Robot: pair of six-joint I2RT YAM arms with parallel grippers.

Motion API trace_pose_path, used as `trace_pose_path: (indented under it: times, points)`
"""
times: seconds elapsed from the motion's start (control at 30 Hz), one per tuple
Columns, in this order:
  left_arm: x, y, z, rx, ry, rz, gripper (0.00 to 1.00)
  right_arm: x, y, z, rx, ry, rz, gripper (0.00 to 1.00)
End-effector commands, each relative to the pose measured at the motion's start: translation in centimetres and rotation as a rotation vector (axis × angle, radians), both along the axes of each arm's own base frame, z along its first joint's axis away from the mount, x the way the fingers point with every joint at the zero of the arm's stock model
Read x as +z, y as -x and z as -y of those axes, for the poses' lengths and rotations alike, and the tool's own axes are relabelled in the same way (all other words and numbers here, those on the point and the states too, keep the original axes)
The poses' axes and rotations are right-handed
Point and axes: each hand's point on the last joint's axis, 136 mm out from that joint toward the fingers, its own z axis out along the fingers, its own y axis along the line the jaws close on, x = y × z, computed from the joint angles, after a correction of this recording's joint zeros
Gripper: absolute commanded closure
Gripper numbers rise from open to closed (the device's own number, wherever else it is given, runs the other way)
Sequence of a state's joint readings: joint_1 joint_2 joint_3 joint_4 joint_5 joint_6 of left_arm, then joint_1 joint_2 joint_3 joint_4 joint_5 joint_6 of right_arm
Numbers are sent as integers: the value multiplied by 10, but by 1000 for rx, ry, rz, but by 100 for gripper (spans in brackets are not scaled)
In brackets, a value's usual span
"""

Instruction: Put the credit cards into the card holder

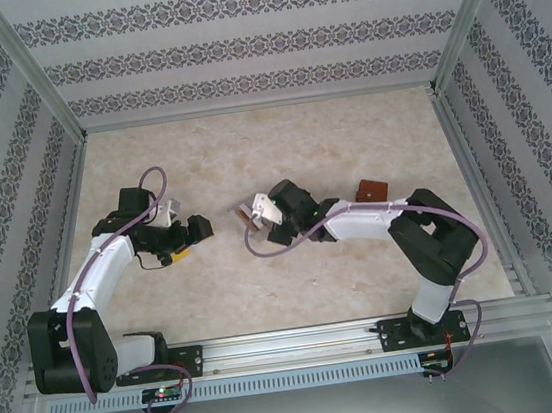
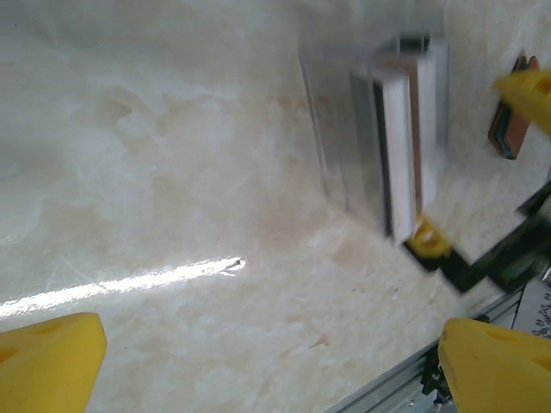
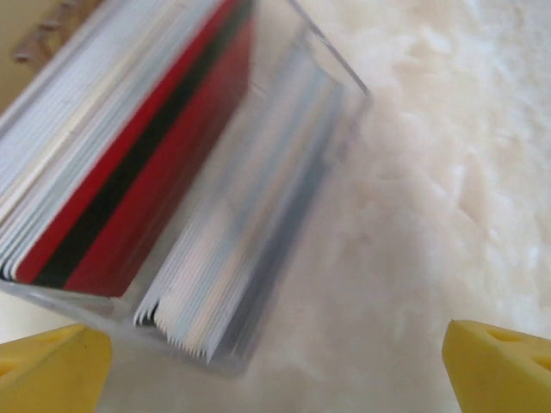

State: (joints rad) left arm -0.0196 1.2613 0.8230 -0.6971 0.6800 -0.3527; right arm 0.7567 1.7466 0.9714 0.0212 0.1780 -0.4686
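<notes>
Right gripper [image 3: 275, 374] and left gripper [image 2: 275, 370] gape empty. Credit cards [image 3: 120, 163] stand packed in a clear tray [image 3: 340, 73], upper left at the right wrist; card holder [image 1: 371, 191] right of centre overhead. Packed tight — a pinch could lift several.

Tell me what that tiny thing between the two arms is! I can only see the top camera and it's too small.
Observer: It's a clear plastic tray with credit cards standing on edge inside.
Operator: What colours are they?
Observer: Mostly white or grey, plus one red card with a black stripe.
Operator: Is anything grabbing the tray?
Observer: No. The right pincer is open, its yellow tips wide apart, with the tray just in front of it.
</notes>
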Motion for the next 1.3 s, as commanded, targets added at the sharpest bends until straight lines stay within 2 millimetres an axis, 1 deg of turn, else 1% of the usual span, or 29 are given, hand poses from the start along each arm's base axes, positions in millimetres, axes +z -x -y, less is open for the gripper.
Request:
trace_pose_path:
  times: [0.0, 0.07, 0.17, 0.2, 0.23, 0.27, 0.33, 0.37, 0.4, 0.43, 0.47, 0.5, 0.53, 0.57, 0.6, 0.67, 0.77, 0.8, 0.87, 0.97, 1.03, 1.13, 1.2, 1.23, 1.27]
  points:
    - [4, 7, -2, -21, -27, 9, 0, 16, -10, -1, -41, -78, -25, 2]
    - [4, 7, -2, -18, -28, 9, 0, 22, 0, 4, -38, -112, -90, 2]
    - [3, 7, -1, -17, -22, 8, 0, 38, 25, 14, -43, -208, -178, 2]
    - [3, 6, -1, -19, -20, 7, 0, 45, 33, 20, -57, -254, -220, 2]
    - [3, 6, -1, -20, -18, 4, 0, 51, 36, 28, -100, -299, -246, 2]
    - [3, 5, 0, -21, -15, 5, 0, 58, 34, 42, -183, -349, -260, 2]
    - [2, 5, 1, -21, -11, -1, 0, 65, 21, 81, -426, -434, -260, 2]
    - [2, 5, 1, -21, -6, -1, 0, 66, 14, 112, -607, -469, -267, 2]
    - [2, 6, 2, -21, -3, -3, 0, 63, 10, 144, -788, -501, -295, 9]
    - [2, 6, 2, -22, 0, -1, 0, 59, 9, 172, -950, -528, -327, 16]
    - [2, 6, 2, -22, 3, -2, 0, 52, 12, 202, -1117, -537, -367, 19]
    - [2, 6, 3, -22, 5, -1, 0, 45, 15, 224, -1229, -536, -403, 20]
    - [2, 6, 3, -22, 8, -1, 0, 39, 18, 235, -1276, -533, -434, 17]
    - [4, 6, 3, -24, 9, 5, 0, 32, 19, 242, -1298, -539, -468, 12]
    - [4, 6, 3, -24, 8, 7, 0, 25, 21, 248, -1322, -539, -495, 2]
    - [5, 7, 3, -22, 4, 15, 0, 14, 21, 250, -1326, -527, -536, 2]
    - [7, 7, 1, -18, -4, 26, 0, -5, 21, 260, -1358, -436, -541, 2]
    - [7, 7, 1, -19, -5, 28, 0, -11, 20, 261, -1350, -414, -550, 2]
    - [7, 7, 1, -18, -5, 26, 0, -22, 20, 256, -1321, -377, -585, 2]
    - [6, 8, 1, -16, -4, 22, 0, -35, 18, 241, -1269, -338, -654, 2]
    - [5, 8, 1, -16, -5, 18, 0, -42, 19, 234, -1244, -312, -687, 5]
    - [5, 8, 0, -13, -10, 15, 0, -49, 22, 233, -1219, -206, -689, 13]
    - [4, 8, 0, -13, -15, 16, 0, -51, 25, 230, -1195, -154, -689, 16]
    - [4, 9, -1, -13, -16, 13, 0, -52, 27, 225, -1172, -148, -698, 19]
    - [4, 8, -1, -13, -17, 14, 0, -51, 28, 219, -1146, -150, -706, 20]
